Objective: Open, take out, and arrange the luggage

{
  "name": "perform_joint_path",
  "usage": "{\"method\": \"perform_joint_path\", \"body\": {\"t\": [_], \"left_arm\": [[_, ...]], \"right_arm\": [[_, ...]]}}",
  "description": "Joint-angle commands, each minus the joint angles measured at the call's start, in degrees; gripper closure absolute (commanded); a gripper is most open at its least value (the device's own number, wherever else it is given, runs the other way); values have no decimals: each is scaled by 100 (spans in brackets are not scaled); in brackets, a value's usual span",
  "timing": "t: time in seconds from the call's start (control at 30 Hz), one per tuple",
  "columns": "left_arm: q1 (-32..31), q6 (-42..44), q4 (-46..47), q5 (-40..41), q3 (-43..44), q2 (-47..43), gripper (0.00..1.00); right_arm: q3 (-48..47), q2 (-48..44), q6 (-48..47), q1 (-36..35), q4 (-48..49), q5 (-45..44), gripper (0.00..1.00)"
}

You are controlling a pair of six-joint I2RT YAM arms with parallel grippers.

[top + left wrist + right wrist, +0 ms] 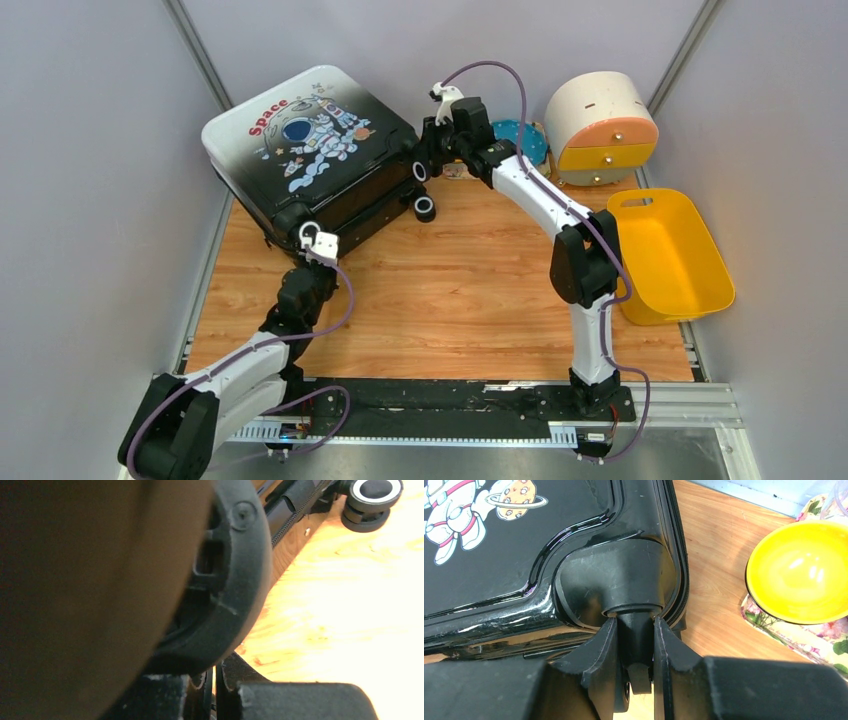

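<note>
The luggage [310,150] lies shut and flat at the back left of the wooden table, astronaut print up, with a black wheel [424,208] at its right side. My right gripper [428,150] is at its far right corner. In the right wrist view the gripper [635,622] is shut on the black wheel stem under the corner housing of the luggage [499,555]. My left gripper [300,236] is against the near corner. In the left wrist view the gripper [216,672] has its jaws nearly together, just below the black corner housing [235,580], holding nothing I can see.
A round cream-and-orange drawer box [600,125] stands at the back right. A yellow bin [670,255] lies at the right edge. A yellow bowl [799,570] on a floral mat [804,635] sits just right of my right gripper. Grey walls enclose the table.
</note>
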State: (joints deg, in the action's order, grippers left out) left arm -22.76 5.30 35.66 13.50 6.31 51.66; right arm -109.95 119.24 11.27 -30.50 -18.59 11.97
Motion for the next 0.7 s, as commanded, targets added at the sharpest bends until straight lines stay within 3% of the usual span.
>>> {"method": "perform_joint_path", "body": {"t": [0.0,0.37,0.5,0.57,0.67], "left_arm": [[-167,-98,-304,-110,1038,423,100],[-360,-1145,-1140,-1727,2006,1109,100],[-317,-1496,-1762,-1403,2356,1057,100],[-316,-1322,-2177,-1080,2533,848,100],[-325,-882,-2011,-526,2288,644,100]], "right_arm": [[412,-111,772,-756,-1121,1440,100],[834,-489,746,-782,-875,1537,100],[967,-639,684,-764,-883,1493,100],[1045,-683,675,-756,-909,1423,100],[1133,-736,754,-747,-866,1571,100]]}}
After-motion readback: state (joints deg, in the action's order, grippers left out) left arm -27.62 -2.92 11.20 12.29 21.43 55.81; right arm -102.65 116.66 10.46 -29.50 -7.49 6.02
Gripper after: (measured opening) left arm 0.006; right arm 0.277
